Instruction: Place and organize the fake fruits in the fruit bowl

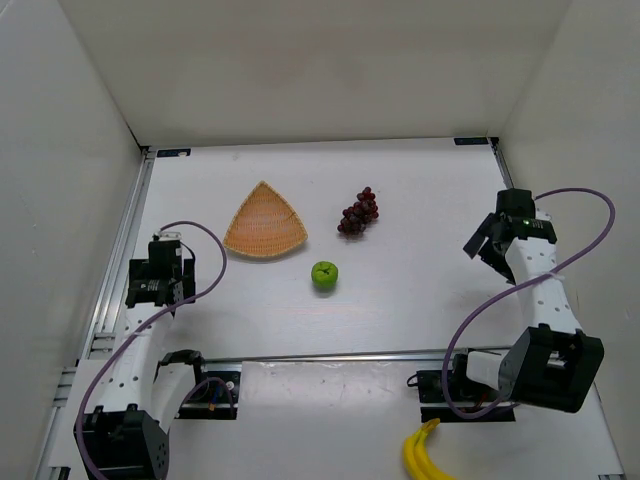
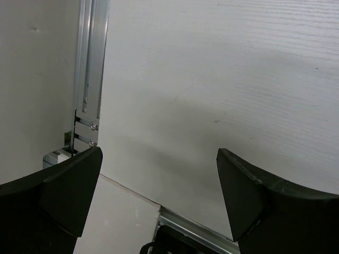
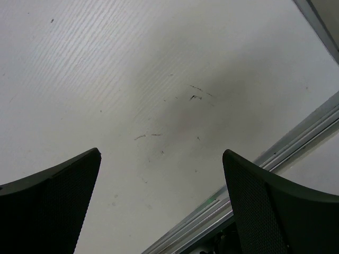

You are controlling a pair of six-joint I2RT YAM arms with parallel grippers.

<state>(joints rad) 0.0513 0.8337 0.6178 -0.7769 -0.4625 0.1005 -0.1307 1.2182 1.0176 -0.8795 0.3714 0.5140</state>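
Left pincer (image 2: 159, 153): spread open, empty, well left of the basket.
Basket (image 1: 264, 222): on the bench (image 1: 420, 190), one corner pointing away.
Apple (image 1: 324, 275): dimple up, near-right of basket.
Grapes (image 1: 358, 213): long axis near-left to far-right.
Right pincer (image 3: 161, 153): open, empty, well right of grapes.

Shallow woven wicker basket (image 1: 264, 222): tan-orange, fine weave lines. Small grape bunch (image 1: 358, 212): dark red-purple. Small round apple (image 1: 324, 275): bright green, dark dimple. Curved bananas (image 1: 415, 455): yellow. Flat table top (image 1: 400, 310): white, faintly ribbed.
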